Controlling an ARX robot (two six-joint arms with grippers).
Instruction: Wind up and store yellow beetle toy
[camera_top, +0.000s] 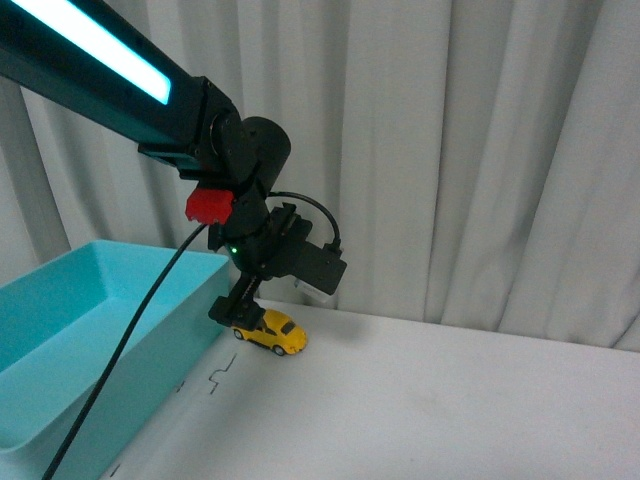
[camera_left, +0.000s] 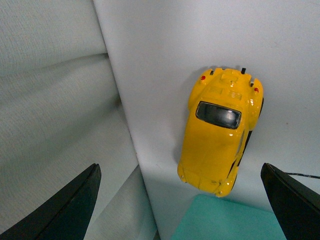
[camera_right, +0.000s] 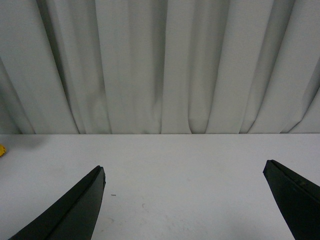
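Note:
The yellow beetle toy (camera_top: 274, 333) stands on the white table (camera_top: 430, 400) near the curtain, just past the far corner of a teal bin (camera_top: 90, 330). My left gripper (camera_top: 236, 311) hangs open right above its front end, without touching it. In the left wrist view the beetle toy (camera_left: 220, 135) lies between the wide-spread fingers of the left gripper (camera_left: 180, 166), closer to one finger. The right gripper (camera_right: 184, 166) is open over bare table, nothing between its fingers. A yellow sliver of the beetle toy (camera_right: 1, 150) shows at that view's edge.
The teal bin is open-topped and takes up the left side of the table; its corner (camera_left: 220, 222) shows just below the toy in the left wrist view. A white pleated curtain (camera_top: 460, 150) closes off the back. A black cable (camera_top: 120, 350) trails from the left arm.

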